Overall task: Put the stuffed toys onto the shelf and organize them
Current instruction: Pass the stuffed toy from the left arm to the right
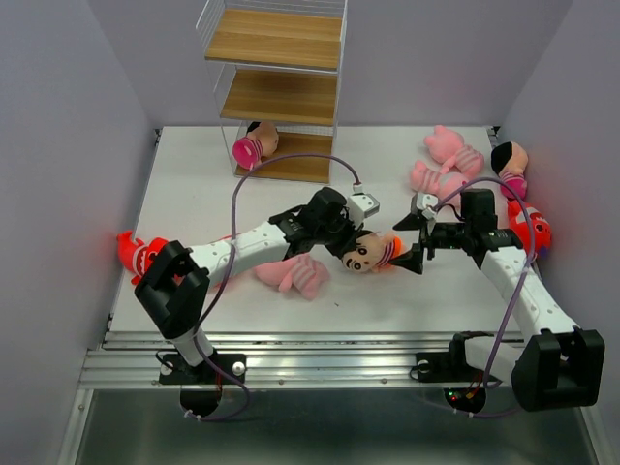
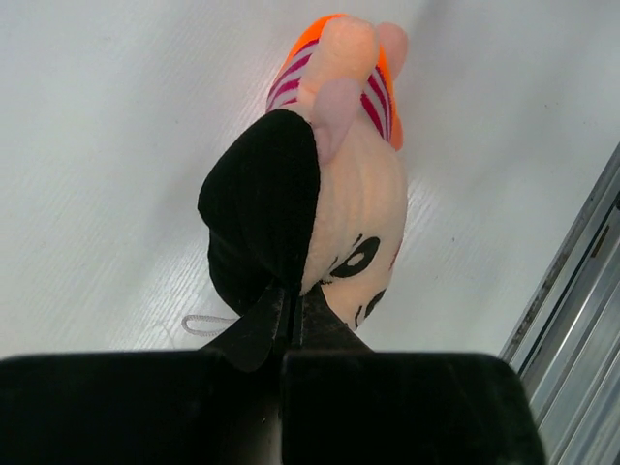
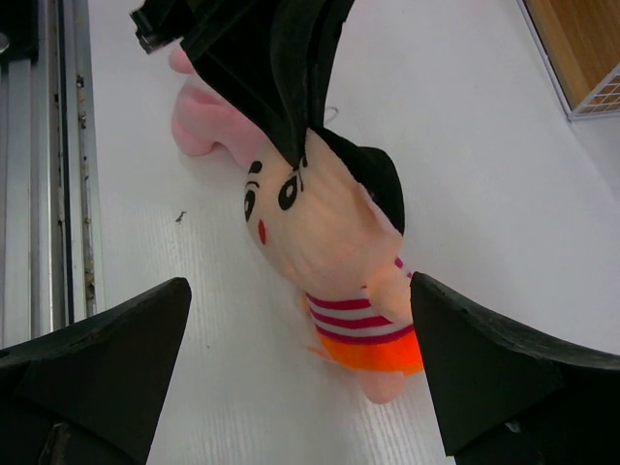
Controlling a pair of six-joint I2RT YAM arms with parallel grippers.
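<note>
Left end effector (image 2: 291,308) pinches the doll (image 2: 341,208) by its head; right end effector (image 3: 300,291), spread, straddles its legs, probably to take it over for the shelf (image 1: 276,39).

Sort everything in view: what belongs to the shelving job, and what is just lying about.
Job: shelf; doll at the bottom tier; doll pinched by left gripper; right doll; pink animals; red crabs.
Just there: purple cables; metal rail.
</note>
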